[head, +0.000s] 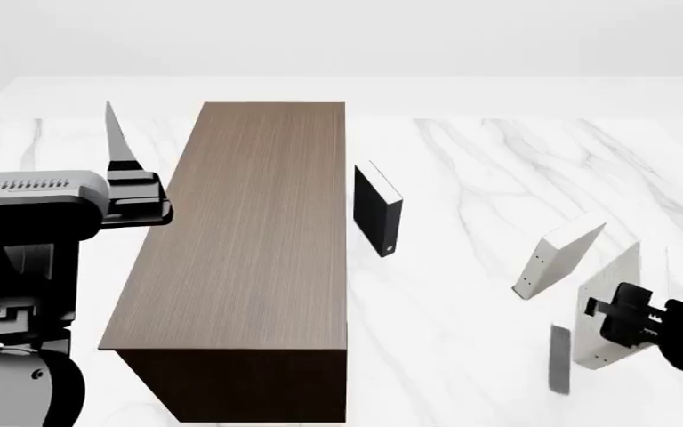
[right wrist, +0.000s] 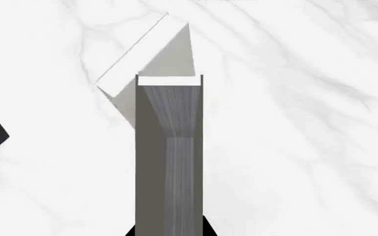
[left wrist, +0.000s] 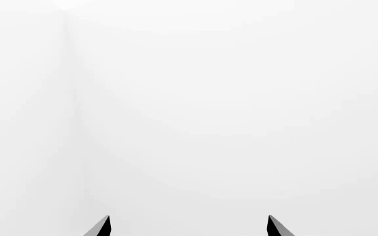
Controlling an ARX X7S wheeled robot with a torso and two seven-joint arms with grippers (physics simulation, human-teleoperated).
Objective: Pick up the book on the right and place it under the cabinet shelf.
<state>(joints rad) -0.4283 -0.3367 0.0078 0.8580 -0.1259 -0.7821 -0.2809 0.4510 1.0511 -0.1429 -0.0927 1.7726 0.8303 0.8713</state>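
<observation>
In the left wrist view, only blank white wall is seen beyond the two dark fingertips of the left gripper (left wrist: 187, 227), which are set wide apart with nothing between them.

In the head view, the large long dark-brown wood-grain cabinet shelf (head: 253, 258) is seen lying on the white marble-veined floor (head: 461, 302) toward the left, with the left gripper (head: 122, 178) held beside its left edge. A black book with white pages (head: 377, 211) stands upright just beside the cabinet's right edge. Well to the right, a thicker white book (head: 558, 258) stands tilted, and near it, toward the right edge of the frame, the thin plain white hardback book (head: 614, 294) is seen, raised and tilted, in the right gripper (head: 608, 325), which is clamped on it at its lower part.

In the right wrist view, the thin book (right wrist: 169, 152) fills the centre, its page edge and cover boards running away from the camera, the black gripper showing only at its base. The thicker white book (right wrist: 143, 59) is seen beyond its far end.

The book is judged to be light, stiff and smooth-sided, so slipping or pivoting in the grip is likely if it is swung quickly. A hold across both covers near the spine is judged to be best, with the far end left free to be slid under the cabinet.
</observation>
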